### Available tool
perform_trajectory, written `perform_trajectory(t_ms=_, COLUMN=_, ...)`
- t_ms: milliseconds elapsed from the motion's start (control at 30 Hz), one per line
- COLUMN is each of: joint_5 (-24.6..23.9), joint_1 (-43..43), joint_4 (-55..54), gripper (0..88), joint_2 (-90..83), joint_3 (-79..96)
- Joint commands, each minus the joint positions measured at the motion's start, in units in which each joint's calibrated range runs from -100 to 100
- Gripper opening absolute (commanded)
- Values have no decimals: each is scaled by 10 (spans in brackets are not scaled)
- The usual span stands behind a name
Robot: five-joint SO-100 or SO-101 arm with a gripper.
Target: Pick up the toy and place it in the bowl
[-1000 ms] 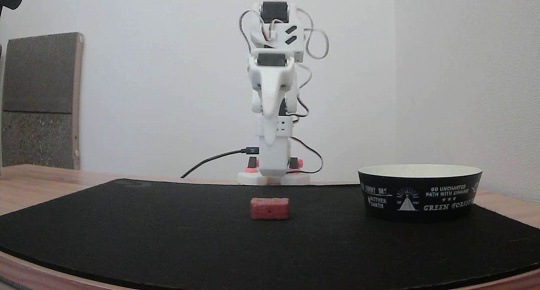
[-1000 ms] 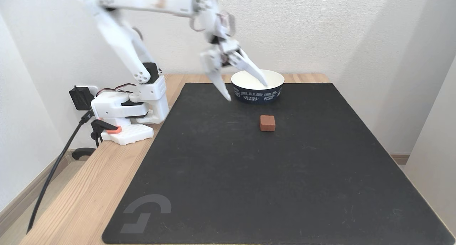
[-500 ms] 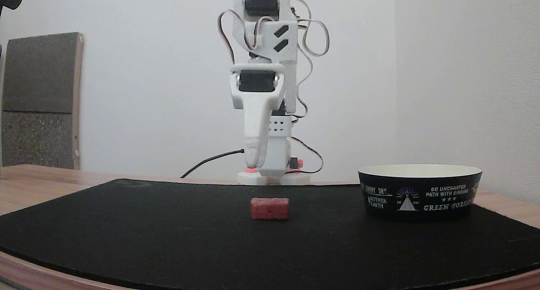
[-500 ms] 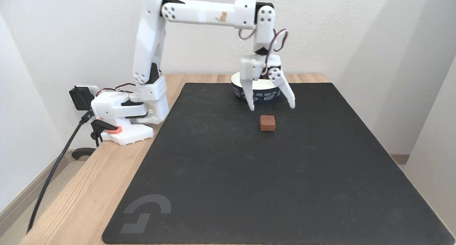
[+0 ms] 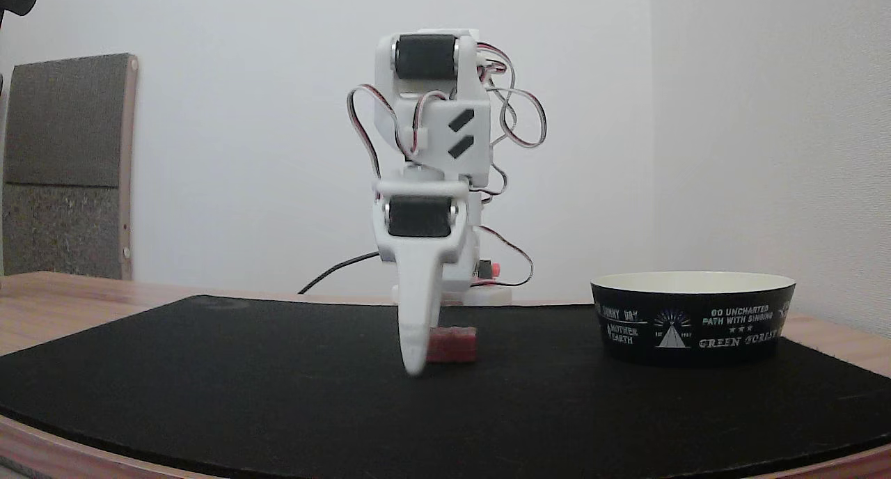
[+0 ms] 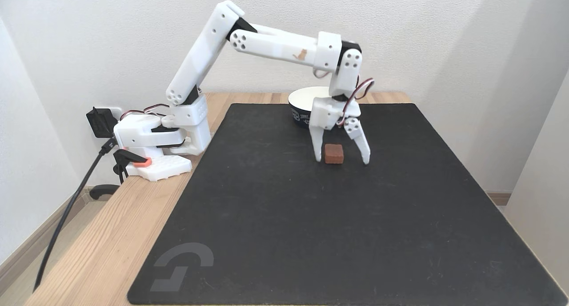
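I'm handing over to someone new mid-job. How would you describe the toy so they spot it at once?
Start at the black mat covering the wooden table. Near its far edge the white arm's open gripper reaches down to the mat. The toy is the small red bumpy block between the fingertips, far smaller than the black bowl with white lettering.

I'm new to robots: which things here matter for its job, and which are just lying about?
In the job:
red toy block
black bowl
open gripper, straddling the block

Just there:
black mat
wooden table
power cable
grey board
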Motion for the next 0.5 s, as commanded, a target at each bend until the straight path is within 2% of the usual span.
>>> perform_trajectory(t_ms=0, joint_5=3, joint_1=-23, joint_4=-1, gripper=395, joint_2=13, joint_3=-16)
perform_trajectory(t_ms=233, joint_5=-1, joint_1=-39, joint_4=-1, gripper=384, joint_2=38, joint_3=-15)
perform_trajectory(t_ms=300, joint_5=-1, joint_1=-37, joint_4=-1, gripper=322, joint_2=38, joint_3=-16)
perform_trajectory(t_ms=333, joint_5=-1, joint_1=-34, joint_4=-1, gripper=231, joint_2=38, joint_3=-16)
perform_trajectory(t_ms=467, joint_5=-1, joint_1=-31, joint_4=-1, gripper=55, joint_2=38, joint_3=-16)
